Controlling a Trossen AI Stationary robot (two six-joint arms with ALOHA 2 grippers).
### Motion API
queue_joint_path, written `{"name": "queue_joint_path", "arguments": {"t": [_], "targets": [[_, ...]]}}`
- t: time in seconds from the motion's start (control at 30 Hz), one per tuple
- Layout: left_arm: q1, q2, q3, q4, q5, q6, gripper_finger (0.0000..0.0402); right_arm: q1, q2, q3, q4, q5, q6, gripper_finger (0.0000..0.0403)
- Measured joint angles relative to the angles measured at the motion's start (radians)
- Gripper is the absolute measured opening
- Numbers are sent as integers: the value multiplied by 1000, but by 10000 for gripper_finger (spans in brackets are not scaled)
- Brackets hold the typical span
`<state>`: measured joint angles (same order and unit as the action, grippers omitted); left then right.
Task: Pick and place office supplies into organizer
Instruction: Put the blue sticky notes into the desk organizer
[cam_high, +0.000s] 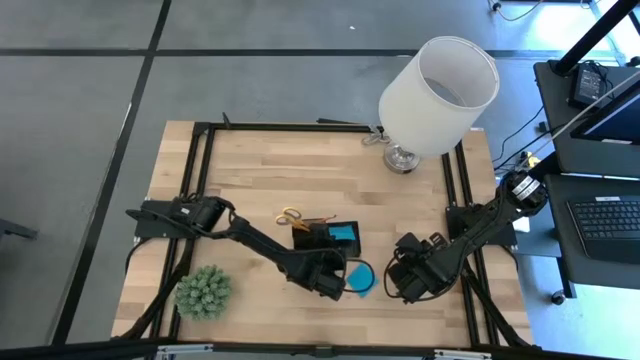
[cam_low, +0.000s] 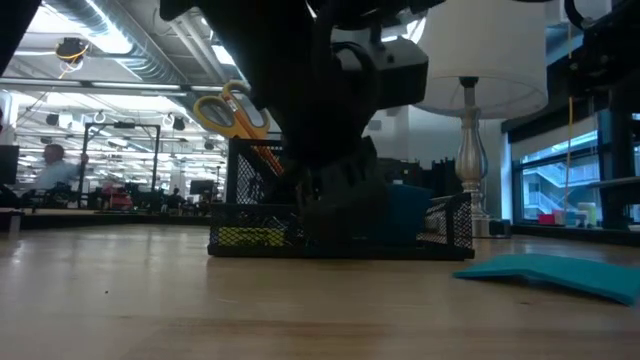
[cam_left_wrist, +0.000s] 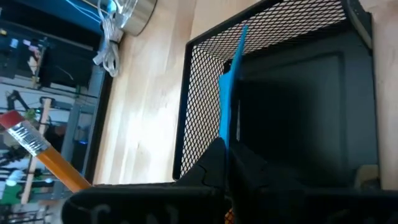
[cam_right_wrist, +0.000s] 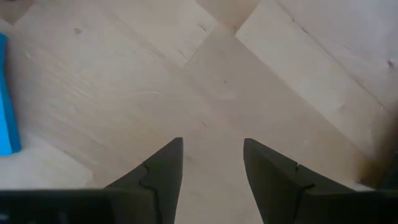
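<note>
The black mesh organizer (cam_high: 322, 238) stands mid-table. Yellow-handled scissors (cam_high: 290, 215) and an orange pencil (cam_low: 265, 155) stick up out of it, and a blue sheet (cam_left_wrist: 230, 93) stands on edge inside. My left gripper (cam_high: 335, 280) hovers at its near side, shut, with the blue sheet (cam_left_wrist: 56, 165) in it. A blue pad (cam_high: 360, 280) lies flat on the table between the two grippers. My right gripper (cam_high: 405, 280) is open over bare wood just right of that pad (cam_right_wrist: 6, 106), touching nothing. My left gripper (cam_left_wrist: 222, 149) holds the blue sheet between its fingertips. The pencil's eraser end (cam_left_wrist: 22, 134) juts out to one side, and the pencil rests in the organizer.
A big white lamp (cam_high: 437, 95) stands at the table's far right. A green spiky plant ball (cam_high: 204, 290) sits near the left front corner. Black frame rails (cam_high: 195, 180) run along the left and right sides. Bare wood lies left of the organizer.
</note>
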<state>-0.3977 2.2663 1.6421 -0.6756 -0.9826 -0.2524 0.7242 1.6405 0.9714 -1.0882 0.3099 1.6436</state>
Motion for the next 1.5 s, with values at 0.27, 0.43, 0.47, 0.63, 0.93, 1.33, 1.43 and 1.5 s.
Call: {"name": "queue_joint_path", "arguments": {"t": [0.27, 0.43, 0.47, 0.63, 0.93, 1.33, 1.43, 1.5], "targets": [[7, 2, 3, 10, 35, 17, 3, 0, 0, 0, 8, 0, 0, 171], [7, 2, 2, 12, 45, 39, 5, 0, 0, 0, 13, 0, -1, 171], [8, 2, 2, 12, 48, 39, 7, 0, 0, 0, 19, 0, -1, 171], [6, 1, 2, 14, 50, 42, 33, 0, 0, 0, 26, -5, -1, 171], [6, -5, 10, 8, 75, 49, 78, 0, 0, 0, 34, -26, -2, 171], [5, 3, 102, -41, 227, 69, 105, 0, 0, 0, 50, -45, -2, 171], [15, 3, 118, -62, 252, 70, 115, 0, 0, 0, 51, -45, -2, 171], [16, 3, 124, -68, 257, 79, 120, 0, 0, 0, 52, -45, -2, 171]]}}
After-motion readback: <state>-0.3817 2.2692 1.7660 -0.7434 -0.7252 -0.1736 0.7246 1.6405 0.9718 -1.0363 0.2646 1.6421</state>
